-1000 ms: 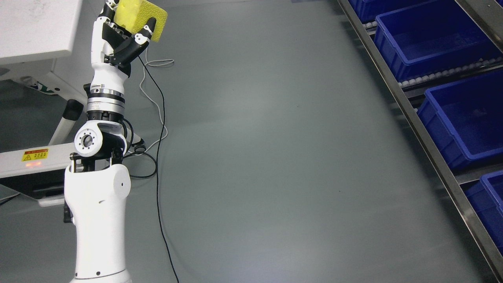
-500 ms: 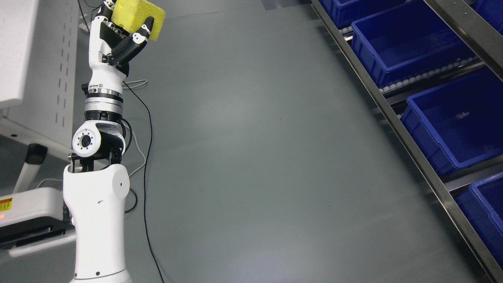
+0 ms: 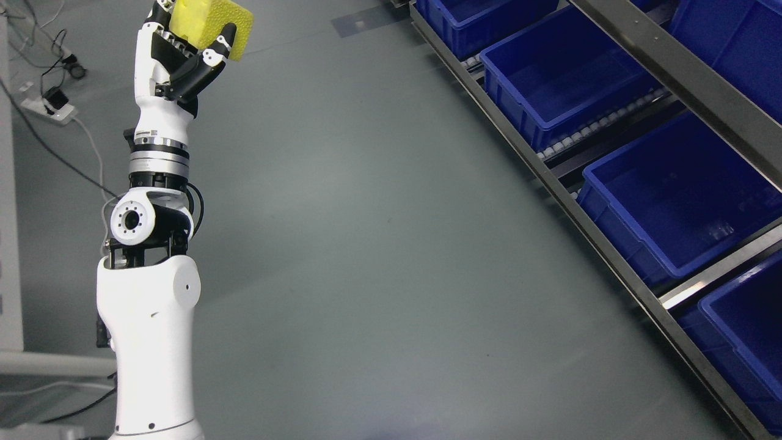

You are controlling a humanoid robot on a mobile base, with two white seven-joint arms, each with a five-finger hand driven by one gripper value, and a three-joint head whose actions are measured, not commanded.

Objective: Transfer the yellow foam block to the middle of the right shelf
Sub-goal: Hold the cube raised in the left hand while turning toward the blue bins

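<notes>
My left arm rises along the left side of the head view, and its hand [image 3: 186,52] is held up near the top edge. Its black and white fingers are curled around the yellow foam block [image 3: 214,27], which pokes out above the palm; the block's top is cut off by the frame. The shelf [image 3: 586,220] runs diagonally down the right side. It holds several empty blue bins, one at the middle right [image 3: 684,195] and another further back [image 3: 562,79]. My right arm does not show.
Grey floor spreads between my arm and the shelf's metal front rail. Cables and a white power strip [image 3: 49,110] lie on the floor at the upper left. A white panel edge [image 3: 9,244] stands at the far left.
The whole picture has shifted left as the camera turned right: the shelf and bins now sit closer to the middle, and the white table has slid out. The hand still holds the block the same way.
</notes>
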